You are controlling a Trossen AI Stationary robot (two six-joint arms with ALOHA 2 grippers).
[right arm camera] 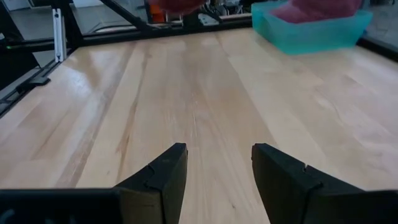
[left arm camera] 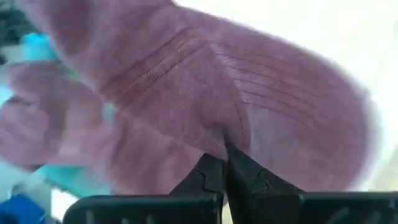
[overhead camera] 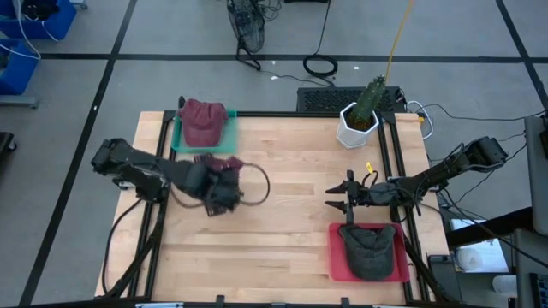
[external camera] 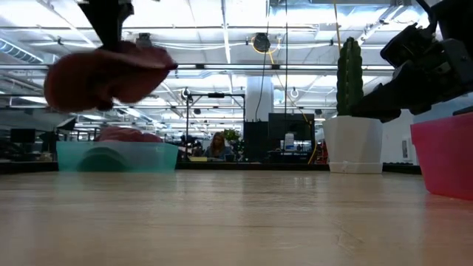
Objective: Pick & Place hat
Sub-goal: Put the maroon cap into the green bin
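From above, the left gripper (overhead camera: 224,190) carries a maroon hat (overhead camera: 229,168) over the table (overhead camera: 291,231), near the teal tray (overhead camera: 179,137) that holds another maroon hat (overhead camera: 203,121). Low view: the carried hat hangs clear of the wood. Left wrist: jaws pinched together on the fabric. Right wrist: the right gripper (right arm camera: 219,169) waits, jaws apart, empty.

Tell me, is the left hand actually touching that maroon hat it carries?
Touching. The left wrist view shows the left hand with fingers pinched shut on the maroon hat.
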